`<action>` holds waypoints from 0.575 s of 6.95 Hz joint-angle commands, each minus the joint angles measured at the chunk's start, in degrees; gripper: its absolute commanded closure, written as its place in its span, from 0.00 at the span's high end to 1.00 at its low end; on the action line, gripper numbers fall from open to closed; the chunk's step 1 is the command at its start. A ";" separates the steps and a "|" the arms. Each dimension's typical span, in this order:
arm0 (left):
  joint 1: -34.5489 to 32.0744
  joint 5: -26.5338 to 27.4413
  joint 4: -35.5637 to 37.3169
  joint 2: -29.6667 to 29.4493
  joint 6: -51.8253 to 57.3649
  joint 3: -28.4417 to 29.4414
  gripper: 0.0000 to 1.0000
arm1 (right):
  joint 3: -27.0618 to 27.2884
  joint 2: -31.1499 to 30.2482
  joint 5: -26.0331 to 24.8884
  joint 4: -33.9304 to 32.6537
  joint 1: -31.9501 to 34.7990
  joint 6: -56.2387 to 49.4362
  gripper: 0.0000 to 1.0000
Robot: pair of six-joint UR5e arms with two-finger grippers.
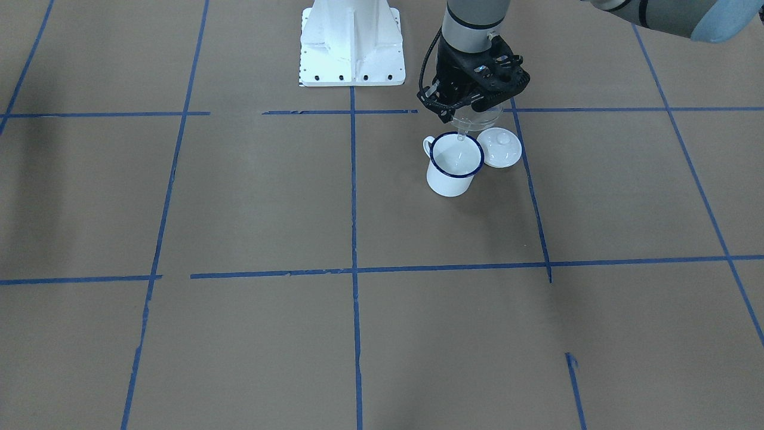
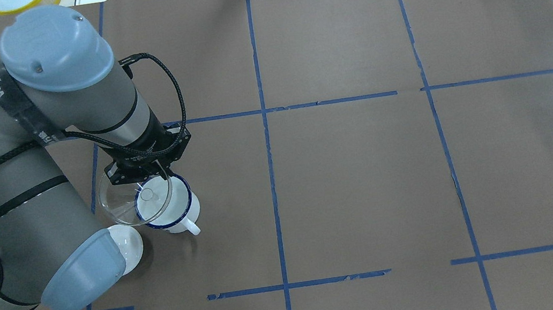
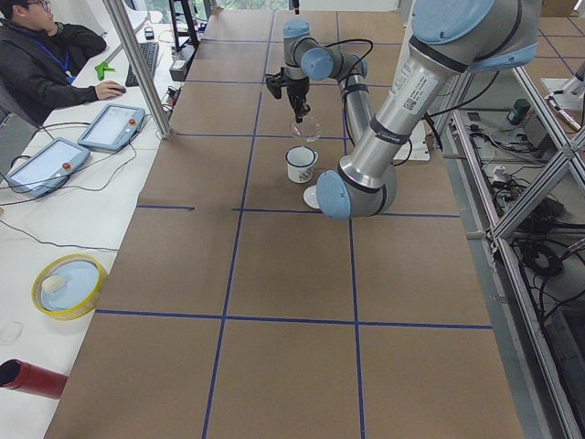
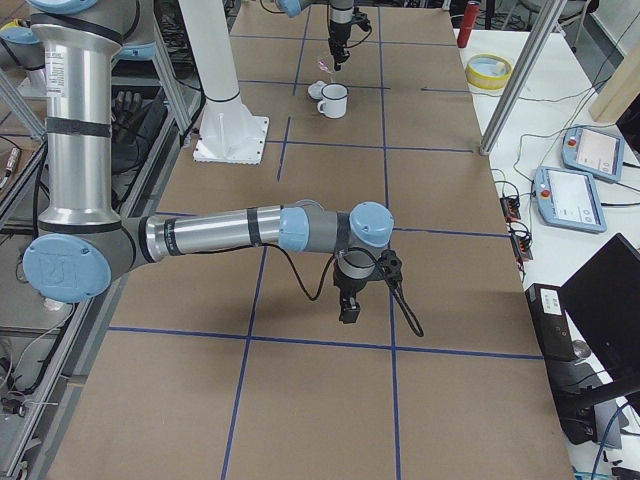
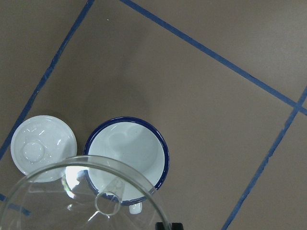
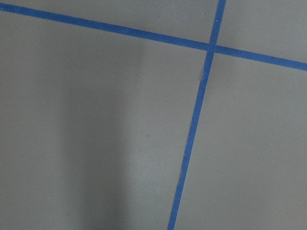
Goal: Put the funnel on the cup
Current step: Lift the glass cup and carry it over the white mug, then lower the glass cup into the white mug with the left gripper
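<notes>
The white enamel mug with a dark blue rim stands upright on the brown table, also in the overhead view and the left wrist view. My left gripper is shut on the rim of the clear funnel, holding it just above the mug. The funnel is tilted a little, with its spout hanging over the mug's mouth near its rim. In the left wrist view the funnel fills the lower left. My right gripper hovers far away over bare table; I cannot tell whether it is open or shut.
A round white knobbed lid lies right beside the mug, also in the left wrist view. The white robot base stands behind. A yellow bowl and a red cylinder sit off the table's side, near a seated operator.
</notes>
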 commanded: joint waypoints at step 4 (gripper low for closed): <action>0.29 -0.10 -8.54 0.22 4.28 9.63 0.00 | 0.00 0.00 0.00 0.00 0.00 -0.01 1.00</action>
